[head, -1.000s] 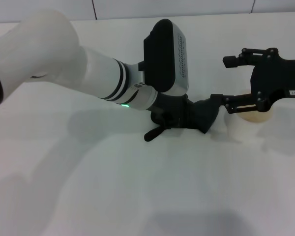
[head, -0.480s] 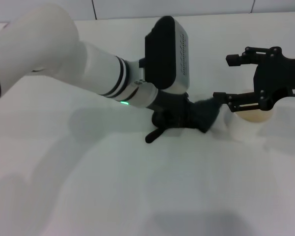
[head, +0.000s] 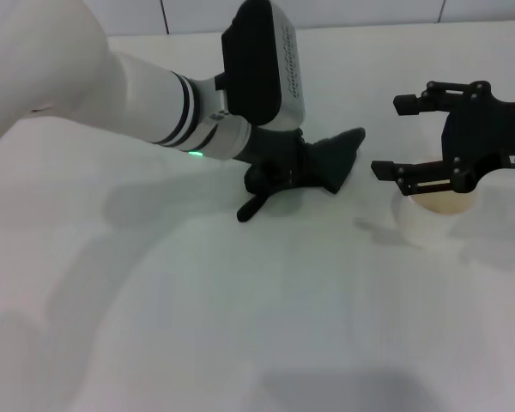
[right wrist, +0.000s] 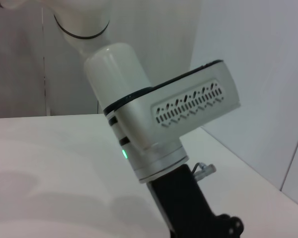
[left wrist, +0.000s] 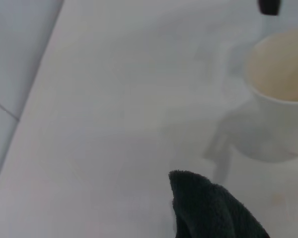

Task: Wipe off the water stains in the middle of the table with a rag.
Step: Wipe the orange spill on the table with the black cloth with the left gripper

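My left gripper [head: 293,172] is shut on the dark rag [head: 333,161] and holds it a little above the white table [head: 240,309] near the middle. The rag's narrow tail [head: 249,209] trails out toward the right. The rag's tip also shows in the left wrist view [left wrist: 208,208]. My right gripper [head: 393,137] is open and empty, and hovers just above a white paper cup [head: 429,219] to the right of the rag. No orange-brown water stain shows in any view; it may lie under the rag.
The cup also shows in the left wrist view [left wrist: 280,94], empty, close to the rag. The table's far edge meets a tiled wall [head: 360,10]. The right wrist view shows my left arm's wrist [right wrist: 164,129].
My left gripper has moved the rag back and to the left, away from the cup. The right gripper has stayed over the cup.
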Action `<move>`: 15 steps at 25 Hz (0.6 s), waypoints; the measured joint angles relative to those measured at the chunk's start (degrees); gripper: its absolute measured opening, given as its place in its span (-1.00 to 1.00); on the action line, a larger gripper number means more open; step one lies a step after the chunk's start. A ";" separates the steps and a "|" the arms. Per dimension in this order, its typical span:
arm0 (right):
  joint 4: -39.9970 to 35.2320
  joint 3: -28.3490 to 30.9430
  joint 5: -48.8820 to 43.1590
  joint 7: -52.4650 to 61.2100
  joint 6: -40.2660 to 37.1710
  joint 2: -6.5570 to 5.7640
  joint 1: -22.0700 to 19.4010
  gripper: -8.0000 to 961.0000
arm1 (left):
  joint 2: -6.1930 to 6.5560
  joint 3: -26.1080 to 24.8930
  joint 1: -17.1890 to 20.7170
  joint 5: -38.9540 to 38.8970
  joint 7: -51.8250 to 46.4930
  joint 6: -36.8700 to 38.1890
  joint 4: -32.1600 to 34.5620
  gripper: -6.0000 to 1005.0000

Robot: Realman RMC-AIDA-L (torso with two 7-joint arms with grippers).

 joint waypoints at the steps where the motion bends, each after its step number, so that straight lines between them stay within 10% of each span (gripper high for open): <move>1: 0.00 0.01 0.01 0.00 0.00 0.00 0.00 0.75 | 0.00 -0.22 0.02 0.14 -0.01 -0.39 0.07 -0.82; 15: 0.37 -0.37 0.03 -0.02 0.00 0.00 0.12 0.75 | -0.35 1.75 0.11 0.15 0.38 -1.57 -0.40 -0.82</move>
